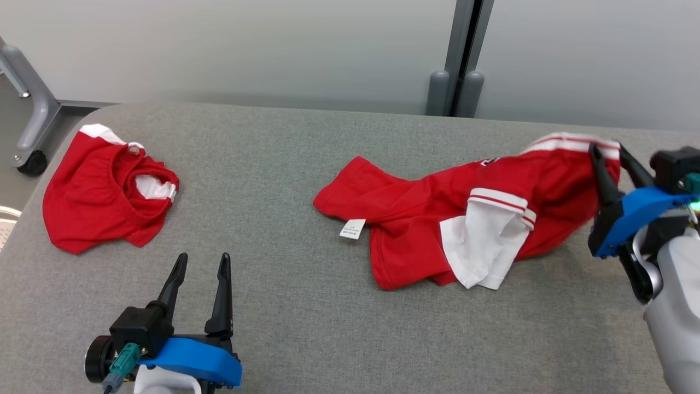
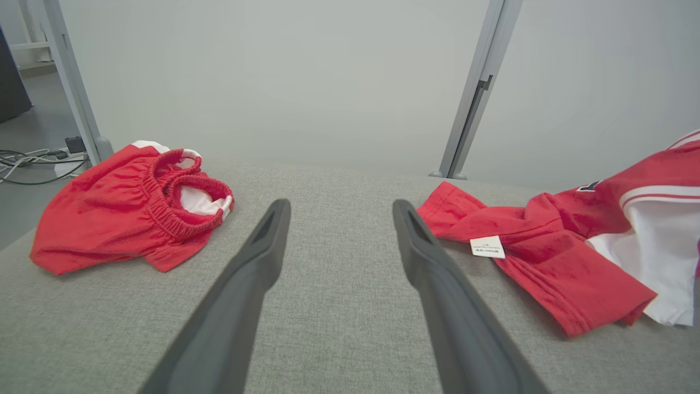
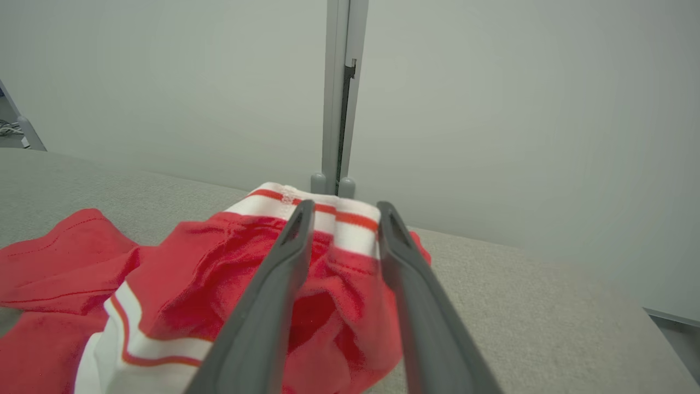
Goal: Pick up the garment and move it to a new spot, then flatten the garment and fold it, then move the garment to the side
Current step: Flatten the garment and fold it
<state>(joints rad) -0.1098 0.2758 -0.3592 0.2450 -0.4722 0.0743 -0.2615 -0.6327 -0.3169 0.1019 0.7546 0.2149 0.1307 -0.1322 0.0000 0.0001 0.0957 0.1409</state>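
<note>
The garment [image 1: 415, 219], a red shirt with white striped trim and a white label, lies crumpled on the right half of the grey table [image 1: 284, 158]. My right gripper [image 1: 607, 149] is at its raised far right end, with its fingers parted. In the right wrist view the striped hem [image 3: 350, 216] sits loosely between that gripper's [image 3: 342, 205] spread fingers. My left gripper [image 1: 202, 257] stands open above the table's front left, holding nothing. The left wrist view shows that gripper [image 2: 339, 202] aimed between the two cloths, with the garment [image 2: 547, 241] to its right.
A pair of red shorts [image 1: 93, 202] with a white lining lies at the table's far left, also seen in the left wrist view as red shorts [image 2: 109, 213]. A grey post [image 1: 462, 60] rises behind the table. A frame leg with a castor [image 1: 30, 158] stands at the far left.
</note>
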